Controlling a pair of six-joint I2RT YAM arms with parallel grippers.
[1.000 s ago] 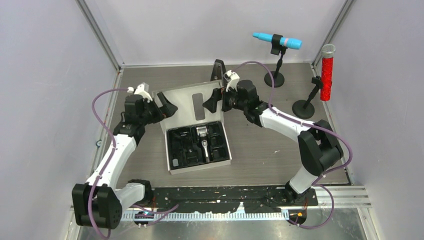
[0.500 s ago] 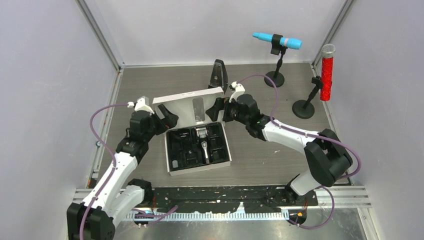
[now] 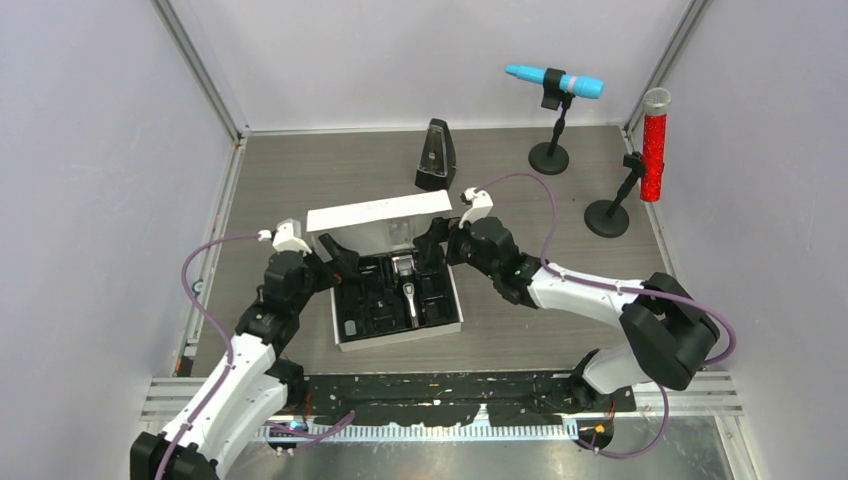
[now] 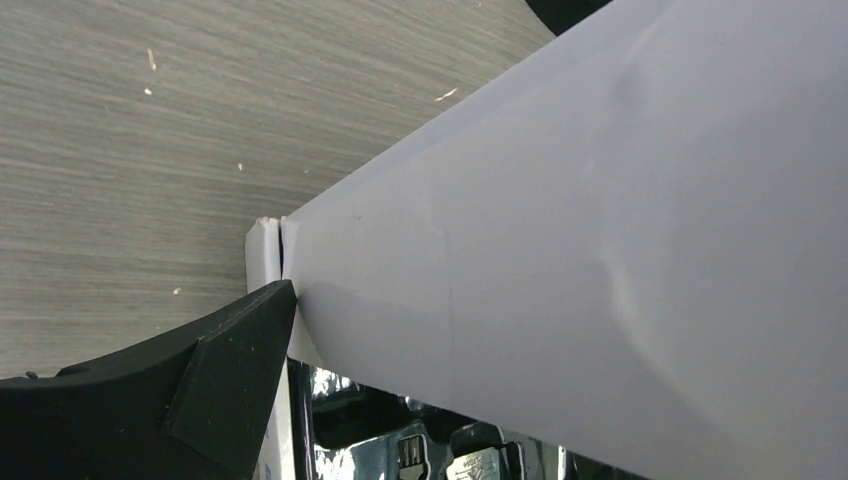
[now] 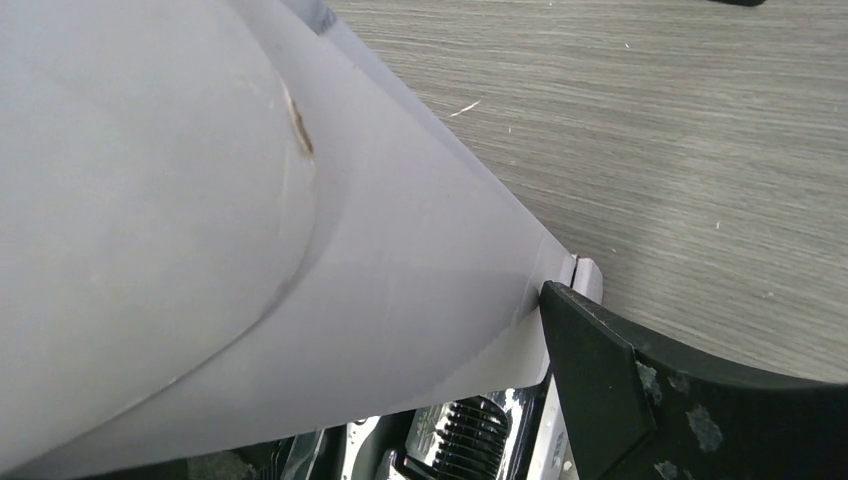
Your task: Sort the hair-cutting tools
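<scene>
Lid [image 3: 375, 213] lowered toward case [image 3: 400, 338], left fingers [image 3: 337, 250] and right fingers [image 3: 431, 236] spread wide astride it

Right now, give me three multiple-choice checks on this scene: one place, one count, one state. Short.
1. Where is the clipper? A in the black tray of the box; B on the bare table; C by the far wall.
2. Microphones on stands? A one; B two; C three.
3. The lid? A shut flat; B detached, lying on the table; C tilted, part open.
Answers: 1 A, it lies in a middle compartment. 2 B, one blue microphone and one red microphone. 3 C, it leans over the far end of the tray, the rest uncovered.
</scene>
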